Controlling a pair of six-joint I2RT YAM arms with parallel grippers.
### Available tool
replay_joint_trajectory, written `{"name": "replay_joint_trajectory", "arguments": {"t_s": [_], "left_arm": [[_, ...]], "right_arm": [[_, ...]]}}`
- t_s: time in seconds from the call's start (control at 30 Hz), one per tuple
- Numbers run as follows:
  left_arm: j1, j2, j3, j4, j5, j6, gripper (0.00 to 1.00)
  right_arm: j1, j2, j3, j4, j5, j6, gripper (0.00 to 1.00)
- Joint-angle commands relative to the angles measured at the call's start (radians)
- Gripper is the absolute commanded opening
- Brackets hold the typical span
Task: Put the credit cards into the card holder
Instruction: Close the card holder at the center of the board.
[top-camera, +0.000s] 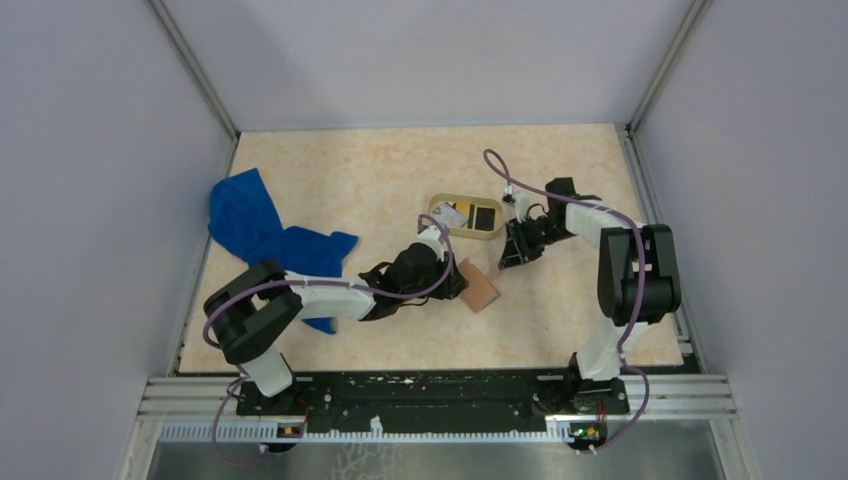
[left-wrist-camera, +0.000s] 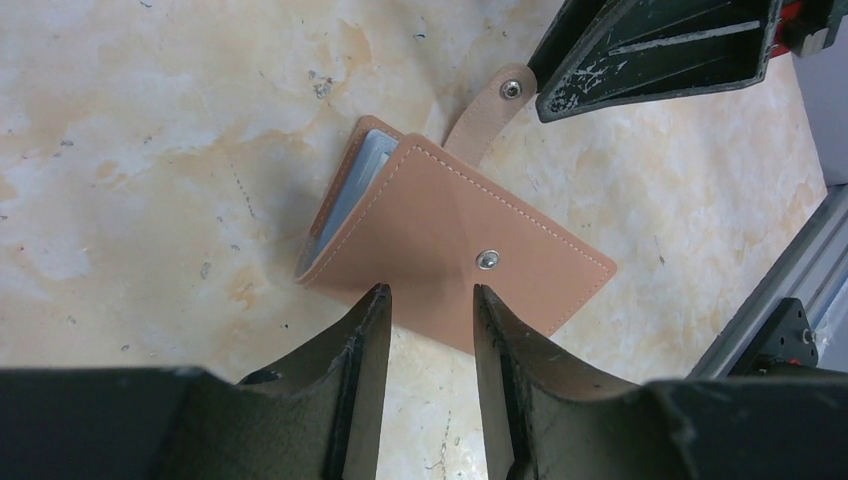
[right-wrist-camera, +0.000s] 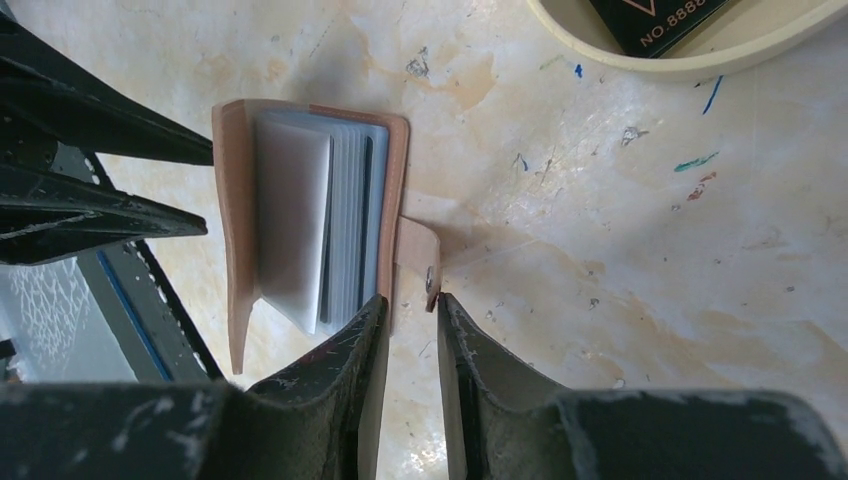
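The holder (left-wrist-camera: 460, 240) lies on the table between the arms, with clear sleeves inside. The left gripper (left-wrist-camera: 428, 295) gapes at its cover edge. The right gripper (right-wrist-camera: 410, 305) is narrowly parted at the strap (right-wrist-camera: 418, 250), nothing pinched. Risk: a one-sided tug skids the holder away! The black card (top-camera: 484, 216) and white card (top-camera: 452, 214) sit in the tray (top-camera: 433, 207).
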Motion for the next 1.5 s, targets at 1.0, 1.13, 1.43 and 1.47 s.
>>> {"name": "replay_joint_trajectory", "arguments": {"t_s": [1.0,1.13,1.43,1.47], "left_arm": [[0.007,0.106,0.069,-0.020,0.037,0.010,0.41],[0.009,0.106,0.067,-0.018,0.043,0.008,0.40],[0.011,0.110,0.068,-0.013,0.050,0.007,0.40],[0.011,0.110,0.068,-0.011,0.051,0.006,0.40]], "right_arm": [[-0.007,-0.046,0.024,0.071,-0.033,0.007,0.01],[-0.005,-0.033,0.021,0.069,-0.029,0.008,0.02],[-0.004,0.009,0.036,0.046,-0.032,0.007,0.13],[-0.005,0.010,0.036,0.047,-0.034,0.008,0.13]]}}
